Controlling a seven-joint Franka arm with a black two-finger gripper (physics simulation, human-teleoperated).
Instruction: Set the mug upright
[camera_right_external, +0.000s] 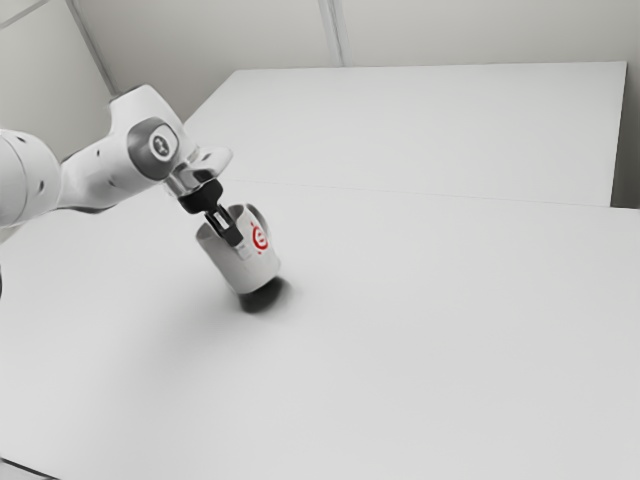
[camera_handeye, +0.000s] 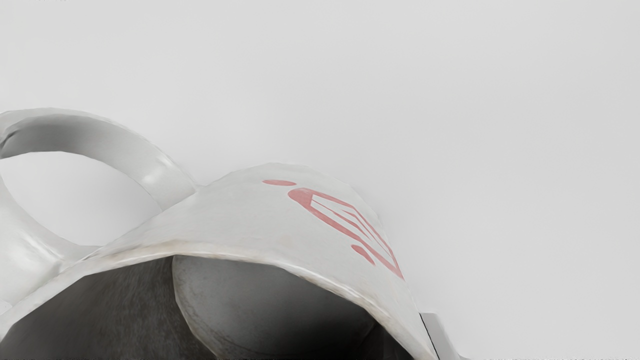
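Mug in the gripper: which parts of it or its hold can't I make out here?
- Underside of the mug: exterior view, hidden by its own body.
- Any contact with the table: exterior view, lost in the dark shadow under the base.
- Handle: wrist view, partly cut off by the picture's edge.
- Gripper hold: wrist view, mostly cut off by the edge.

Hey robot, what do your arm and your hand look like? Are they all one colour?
No, not one colour! My arm is glossy white, with smooth, rounded parts. One joint has a dark grey round cover with a pale ring-shaped badge on it. My hand is black, with narrow fingers that have some silvery-looking parts.
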